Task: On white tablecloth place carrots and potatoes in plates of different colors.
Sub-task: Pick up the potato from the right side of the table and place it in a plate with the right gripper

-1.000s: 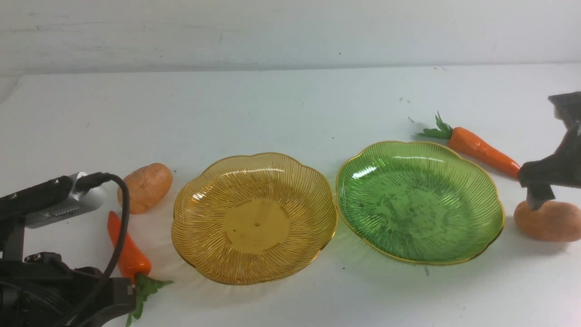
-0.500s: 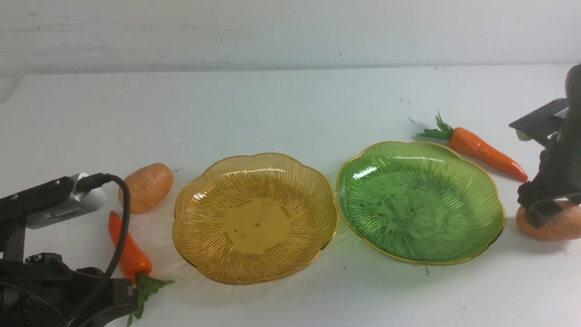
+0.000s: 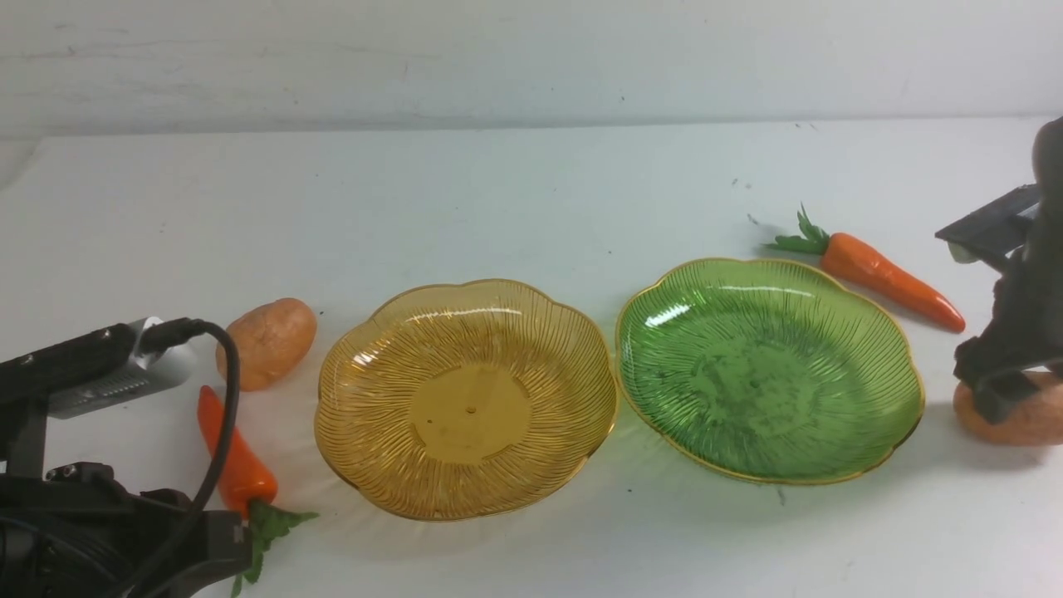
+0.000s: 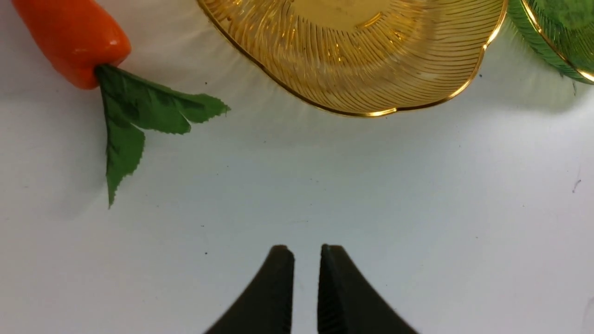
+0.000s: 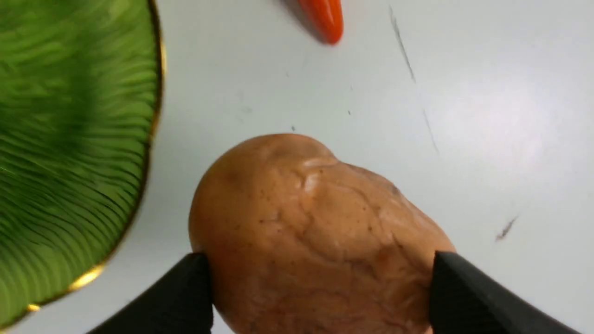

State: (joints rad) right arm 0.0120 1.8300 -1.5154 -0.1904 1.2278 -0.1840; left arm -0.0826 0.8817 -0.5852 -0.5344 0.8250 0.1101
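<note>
The right pincer (image 5: 320, 262) is closed about an oval, light brown-orange toy potato (image 5: 315, 204), with one black finger (image 5: 185, 297) pressed to each flank. The skin of this potato is faintly wrinkled and flecked with small dark spots. It is rested on the white tablecloth (image 3: 531, 191) of the tabletop, at the robot's far right.

Just to its left, a green translucent ribbed plastic plate (image 3: 880, 332) with a scalloped gold rim is set. Behind the potato, a long glossy orange toy carrot (image 3: 884, 278) is laid slantwise beside that plate's far right rim, its green leafy top turned away from the pincer.

An amber-yellow ribbed plate (image 3: 365, 365) of the same make is placed rim to rim with the green one; whether they touch cannot be told. A second oval potato (image 3: 267, 342) is seen just beside the amber plate's left rim. A shorter, stubbier orange carrot (image 3: 249, 477) is laid in front of it, its leaves pointed toward the robot.

The left pincer (image 4: 306, 253) is pressed almost together, nothing gripped, and held over bare cloth near the amber plate's near rim.
</note>
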